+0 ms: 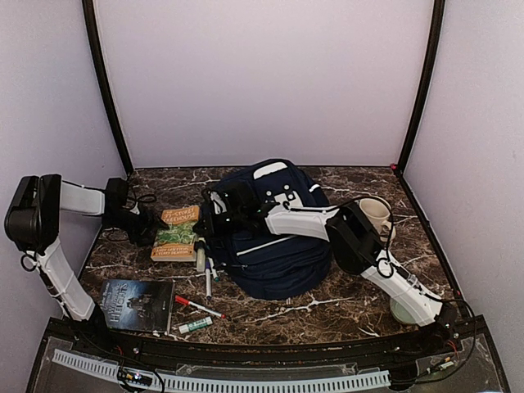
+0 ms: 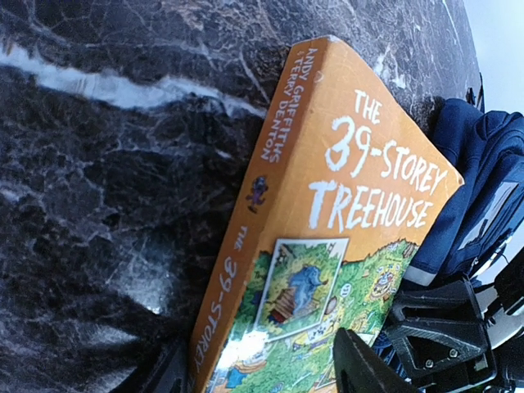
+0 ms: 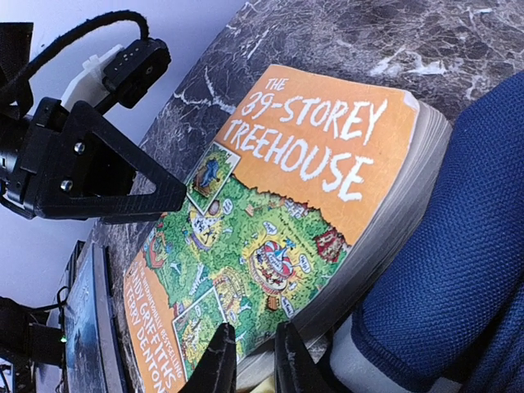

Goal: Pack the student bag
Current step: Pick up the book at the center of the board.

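Your student bag [image 1: 274,237] lies flat in the middle of the surface [image 1: 352,307]. Its long axis runs near to far, with the white-patched top end toward the back wall. Just left sits the orange book [image 1: 176,233]. Right end effector [image 3: 255,352]: jaws a slit apart at its page edge, and you can't tell if it's gripping. Left end effector [image 2: 264,354] is released, gaping over the cover.

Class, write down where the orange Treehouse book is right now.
Top view: the orange book lies left of centre on the marble table, against the left side of the student bag.
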`<control>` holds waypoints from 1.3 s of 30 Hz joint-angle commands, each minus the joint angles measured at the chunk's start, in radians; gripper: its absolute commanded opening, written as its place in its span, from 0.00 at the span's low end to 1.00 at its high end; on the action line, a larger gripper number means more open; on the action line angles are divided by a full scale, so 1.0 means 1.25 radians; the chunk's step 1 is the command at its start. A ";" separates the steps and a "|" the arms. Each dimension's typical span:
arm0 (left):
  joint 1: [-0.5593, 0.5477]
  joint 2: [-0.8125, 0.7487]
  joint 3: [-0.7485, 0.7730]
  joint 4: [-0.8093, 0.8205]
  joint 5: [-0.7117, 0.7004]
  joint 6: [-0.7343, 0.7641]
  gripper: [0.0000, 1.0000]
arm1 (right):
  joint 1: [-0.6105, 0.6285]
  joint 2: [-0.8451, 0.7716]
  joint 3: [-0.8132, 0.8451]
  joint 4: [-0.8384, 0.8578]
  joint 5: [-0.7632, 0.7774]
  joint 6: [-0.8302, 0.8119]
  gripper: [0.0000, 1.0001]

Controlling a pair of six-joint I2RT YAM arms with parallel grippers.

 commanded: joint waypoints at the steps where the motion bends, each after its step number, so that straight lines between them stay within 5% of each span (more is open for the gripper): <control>1: -0.026 0.027 -0.030 0.087 0.141 -0.039 0.61 | 0.007 0.108 -0.067 -0.154 -0.013 0.051 0.15; 7: -0.041 -0.052 -0.051 0.233 0.277 -0.175 0.54 | 0.001 0.117 -0.069 -0.144 -0.027 0.070 0.14; 17: -0.049 -0.213 -0.055 0.160 0.216 -0.177 0.57 | -0.007 0.116 -0.081 -0.124 -0.049 0.088 0.13; 30: -0.048 -0.117 -0.077 0.186 0.207 -0.197 0.58 | -0.006 0.111 -0.093 -0.112 -0.049 0.086 0.13; 39: -0.049 -0.156 -0.011 0.009 0.068 -0.111 0.33 | -0.007 0.096 -0.106 -0.096 -0.061 0.085 0.13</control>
